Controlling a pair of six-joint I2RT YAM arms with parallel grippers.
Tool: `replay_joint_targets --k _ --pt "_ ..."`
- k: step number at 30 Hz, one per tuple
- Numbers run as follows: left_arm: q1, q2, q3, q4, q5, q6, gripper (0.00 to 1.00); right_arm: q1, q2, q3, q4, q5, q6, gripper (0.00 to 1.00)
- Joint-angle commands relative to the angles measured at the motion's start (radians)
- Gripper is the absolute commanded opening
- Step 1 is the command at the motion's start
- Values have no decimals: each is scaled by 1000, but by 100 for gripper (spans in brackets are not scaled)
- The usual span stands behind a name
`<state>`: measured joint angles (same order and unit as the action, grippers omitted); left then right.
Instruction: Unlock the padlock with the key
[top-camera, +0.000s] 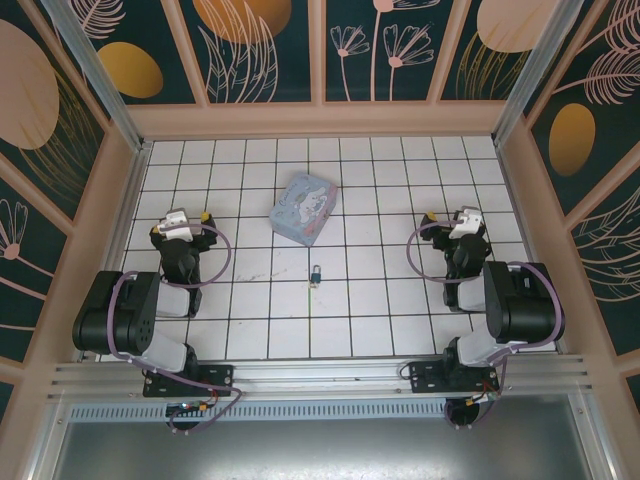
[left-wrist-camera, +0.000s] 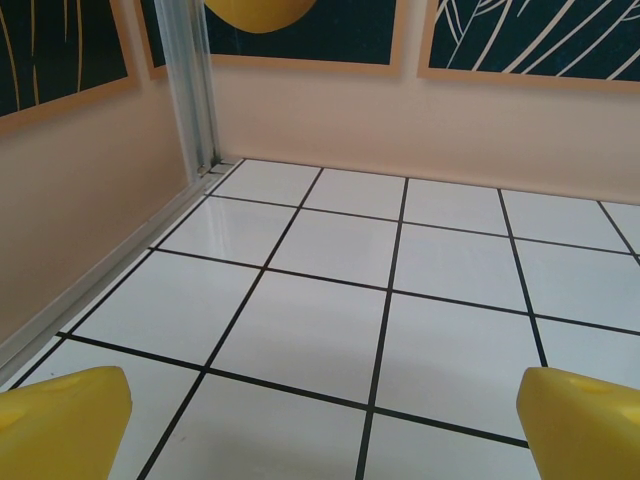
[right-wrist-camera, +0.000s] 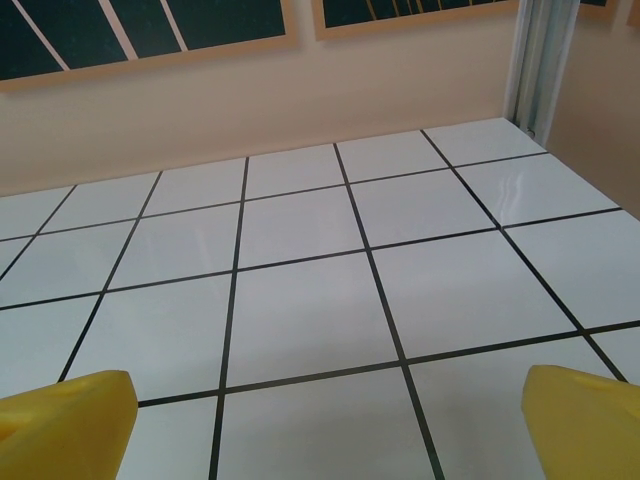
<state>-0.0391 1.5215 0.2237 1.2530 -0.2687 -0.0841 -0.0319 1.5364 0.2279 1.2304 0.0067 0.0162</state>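
Padlock (top-camera: 315, 273) sits approx. mid-tabletop (top-camera: 390, 300), a bit toward the near edge, on the white tiles. Tiny greenish speck (top-camera: 312, 285) just on its near side, too small to tell if that's the key. Pastel box (top-camera: 304, 208) lies farther back, near the padlock but apart, turned at an angle to the tile lines. Left tool (top-camera: 181, 220) is over by the left edge and right tool (top-camera: 457, 220) by the right edge, both well apart from the padlock. Left wrist cam: yellow fingertips (left-wrist-camera: 60, 425) stand wide apart, bare tiles btwn them, far-left corner ahead. Right wrist cam, same story: fingertips (right-wrist-camera: 585, 420) spread wide, just tiles btwn, far-right corner ahead.
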Motion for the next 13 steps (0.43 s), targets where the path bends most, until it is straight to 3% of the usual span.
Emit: replay_joint_targets --k 1,13 --pt "7 1 2 44 10 -11 99 5 3 6 17 4 4 99" --pt "7 0 -2 51 10 -9 99 0 5 9 13 -7 4 99"
